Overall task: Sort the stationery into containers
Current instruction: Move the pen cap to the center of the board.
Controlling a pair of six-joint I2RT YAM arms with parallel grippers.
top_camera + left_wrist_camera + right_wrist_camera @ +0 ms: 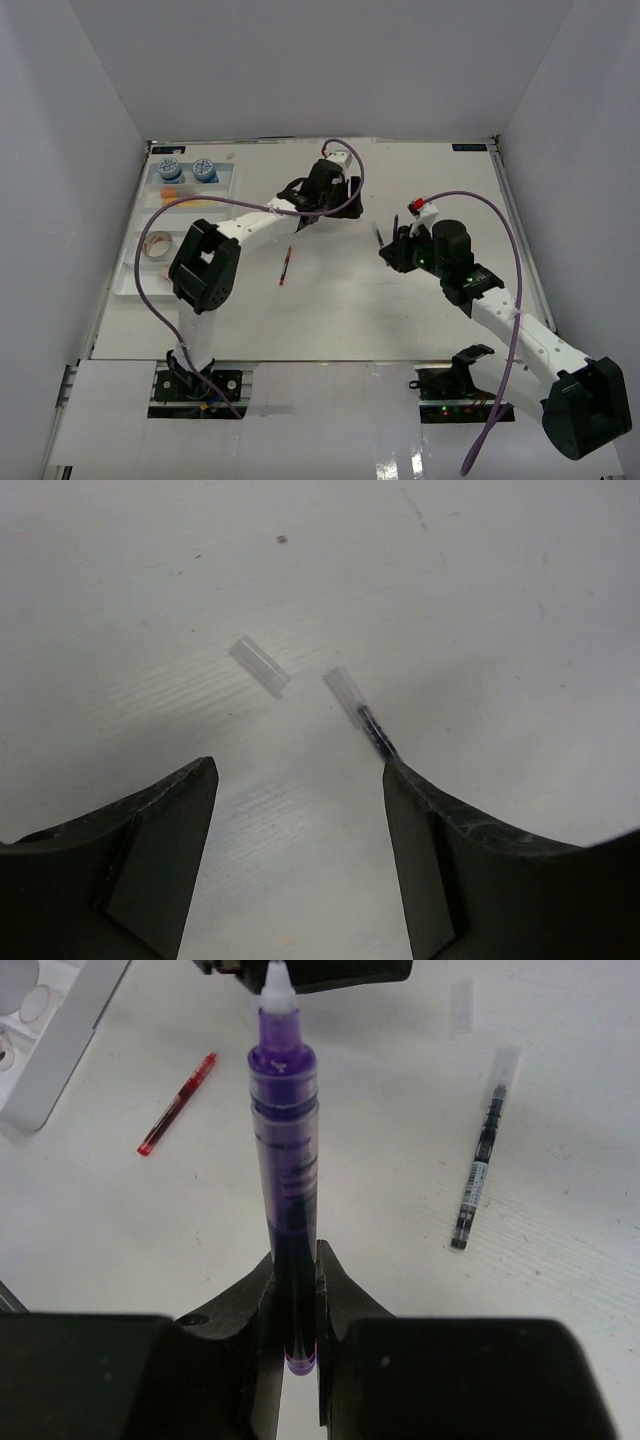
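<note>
one marker [284,1160] pinched by right gripper [296,1295]

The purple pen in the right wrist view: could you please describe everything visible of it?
The purple pen has a translucent, plastic-looking barrel with dark ink inside, faint print, a white tip at its upper end and a pink band near its back end. It is clamped between the fingers of the right tool, its tip tilted toward the camera, held above the white table. Nothing else visibly touches it.
</note>
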